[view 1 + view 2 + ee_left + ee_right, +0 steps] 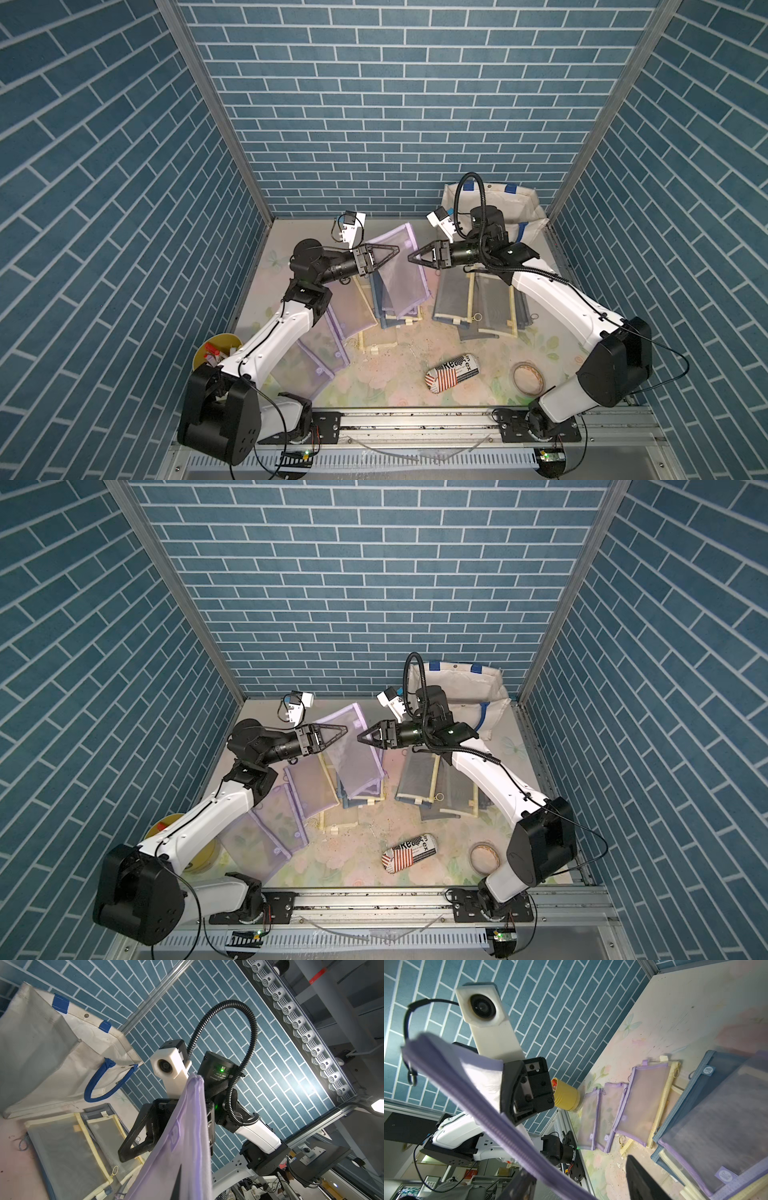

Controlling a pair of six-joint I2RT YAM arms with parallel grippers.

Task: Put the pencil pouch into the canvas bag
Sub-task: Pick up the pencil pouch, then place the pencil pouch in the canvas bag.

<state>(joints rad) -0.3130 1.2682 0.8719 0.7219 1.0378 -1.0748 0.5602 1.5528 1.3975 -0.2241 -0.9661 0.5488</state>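
Purple mesh pouch (401,278) hangs tilted above the worktop (386,374) centre, pinched in the clenched left end effector (392,250). Both arms reach inward, elbows bent, tips nearly meeting. Three more purple pouches (278,816) lie at 8 o'clock; one bag (519,203) stands at 1 o'clock. The right end effector (413,256) gapes, jaws straddling the pouch's zipper edge.

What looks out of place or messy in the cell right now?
Grit and crumbs are strewn over the floral mat mid-table, in front of the stacked pouches. The canvas bag slumps in the far corner, its top sagging, so its mouth may not be fully open. The purple pouch hangs tilted from the shut left gripper.
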